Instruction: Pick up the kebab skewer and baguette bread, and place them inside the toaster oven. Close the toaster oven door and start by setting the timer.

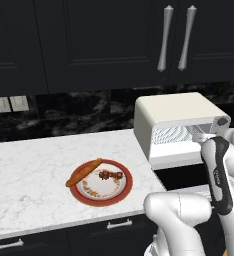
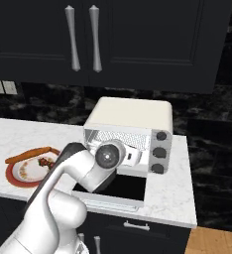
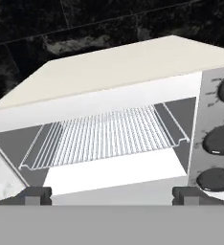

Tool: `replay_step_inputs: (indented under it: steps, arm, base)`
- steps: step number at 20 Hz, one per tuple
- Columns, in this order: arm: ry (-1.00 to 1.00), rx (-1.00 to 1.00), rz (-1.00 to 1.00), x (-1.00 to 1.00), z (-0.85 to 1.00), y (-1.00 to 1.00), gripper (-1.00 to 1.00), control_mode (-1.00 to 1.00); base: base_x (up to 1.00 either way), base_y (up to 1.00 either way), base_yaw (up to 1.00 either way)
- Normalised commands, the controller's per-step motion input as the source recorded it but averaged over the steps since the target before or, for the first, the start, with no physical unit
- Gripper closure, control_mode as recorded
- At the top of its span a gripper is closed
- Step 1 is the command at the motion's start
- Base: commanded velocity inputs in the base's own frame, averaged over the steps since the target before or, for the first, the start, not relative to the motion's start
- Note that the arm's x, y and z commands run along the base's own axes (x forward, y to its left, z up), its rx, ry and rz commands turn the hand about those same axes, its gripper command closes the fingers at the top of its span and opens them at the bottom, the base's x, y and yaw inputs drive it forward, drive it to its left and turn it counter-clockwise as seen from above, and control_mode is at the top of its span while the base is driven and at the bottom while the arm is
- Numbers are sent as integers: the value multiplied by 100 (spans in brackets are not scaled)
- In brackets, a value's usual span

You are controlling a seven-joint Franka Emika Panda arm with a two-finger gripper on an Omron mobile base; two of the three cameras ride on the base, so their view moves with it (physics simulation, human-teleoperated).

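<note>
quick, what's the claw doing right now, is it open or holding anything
Claw: open and holding nothing, facing the wire rack of the cream-white boxy toaster oven.

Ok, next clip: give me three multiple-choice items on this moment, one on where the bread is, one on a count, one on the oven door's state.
1. Where does the slim orange-brown baguette lie?
A. on the oven rack
B. across the red-rimmed round plate
C. in the hand

2. How many grey knobs does the cream-white boxy toaster oven carry on its front panel?
A. one
B. three
C. five

3. How is the dark glass oven door?
A. shut
B. taken off
C. folded down open

Key: 1 B, the loaf rests over the plate's edge beside the short dark red skewer. 2 B, three knobs stand in a column in the right base view. 3 C, the wire rack is exposed and the door lies flat in front.
</note>
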Motion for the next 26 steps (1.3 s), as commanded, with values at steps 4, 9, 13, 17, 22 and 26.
replay_step_inputs:
  steps: [4, 9, 13, 17, 22, 26]
  arm:
    - [-27, -15, 0, 0, -12, -6, -100, -100]
    - [-17, -14, 0, 4, -2, 0, -100, -100]
    - [8, -1, 0, 24, 0, 0, -100, -100]
    - [0, 0, 0, 41, -4, -1, -100, -100]
    - [0, 0, 4, 45, -30, 0, -100, -100]
    - [-2, -6, 4, 16, -68, 9, -100, -100]
  base:
    - [0, 0, 0]
    - [0, 0, 0]
    - [0, 0, 0]
    - [0, 0, 0]
    - [0, 0, 0]
    - [0, 0, 0]
